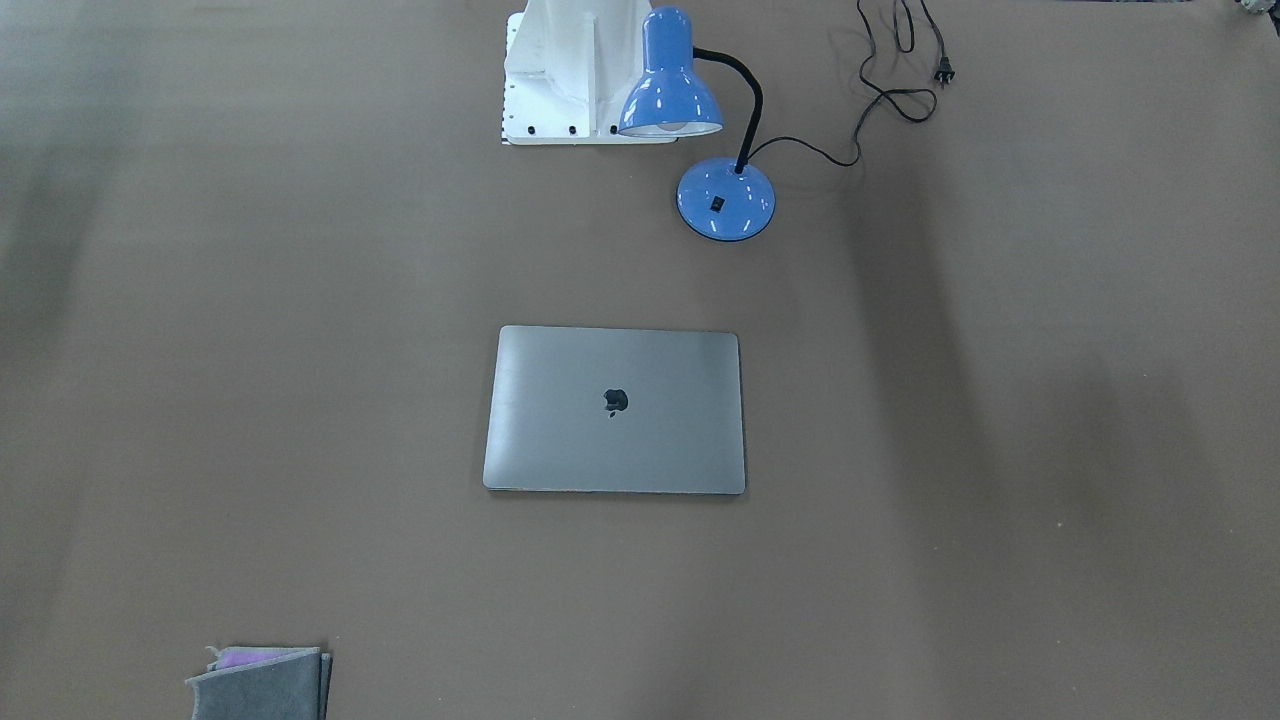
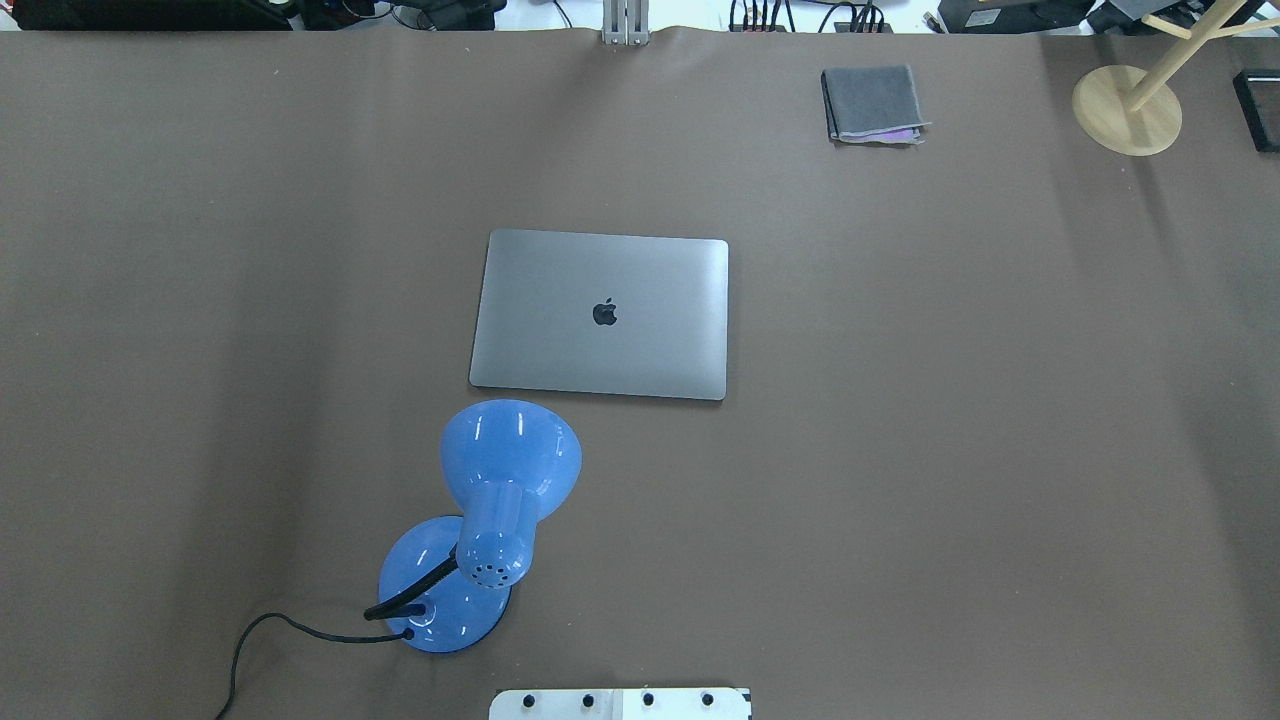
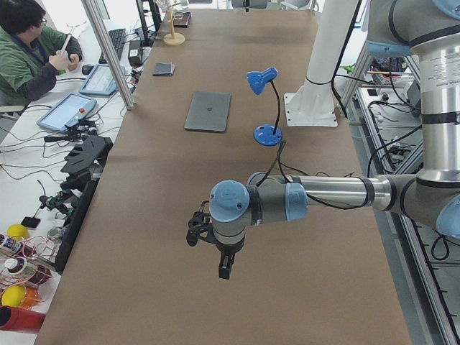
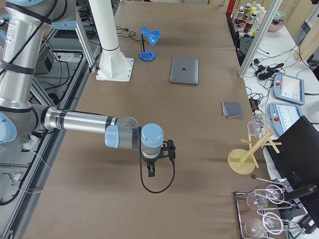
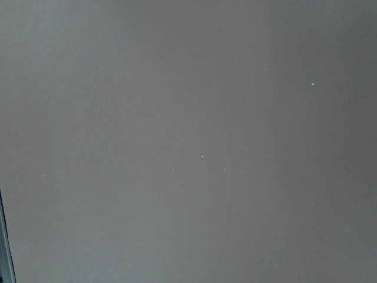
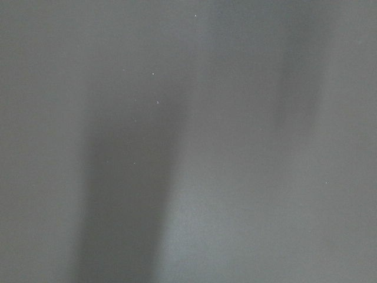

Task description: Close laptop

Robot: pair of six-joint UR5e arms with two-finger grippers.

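The bench is being covered from edge to edge by a matt brown sheet, across which soft shadows are being cast in long bands; nothing but this bare brown surface is being taken in by the two wrist cameras. The laptop is being shown lying flat near the middle of the bench, its lid already down on its base and its dark logo facing up; it is being touched by neither arm. Just beside it, toward the robot and the robot's left, a blue desk lamp is being borne on its round base; its black cord is being left looped on the sheet, the plug lying loose. A folded grey cloth is being kept at the far edge, well apart from the laptop, near a wooden stand. The left gripper and the right gripper are being held over bare sheet toward opposite ends of the bench, well away from the laptop; whether their jaws are spread or pressed together cannot be told from the side views. Beyond the far edge, a desk strewn with cables and tablets is being occupied by a seated operator in green.
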